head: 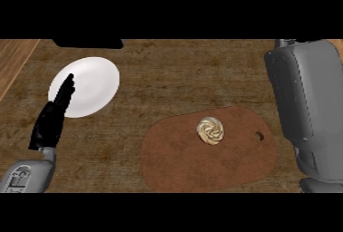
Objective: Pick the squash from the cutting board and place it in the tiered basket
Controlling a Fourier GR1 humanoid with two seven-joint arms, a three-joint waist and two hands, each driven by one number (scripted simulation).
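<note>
A small round squash (212, 130), tan with a swirled pattern, lies on the upper middle of the brown cutting board (201, 170). My left hand (52, 118) rests at the left, open, fingers straight and pointing up. Its fingertips overlap the edge of a white plate. It is well apart from the squash. My right forearm (305, 104) rises along the right edge, beside the board's handle end. It runs out of the picture at the top, so the right hand itself is hidden. No tiered basket can be made out for certain.
A white plate (87, 86) sits at the upper left on the dark counter (188, 72). A black shape (87, 43) is cut off at the top left. A lighter wooden strip (13, 59) runs along the left edge. The board has a small hole (258, 136) near its right end.
</note>
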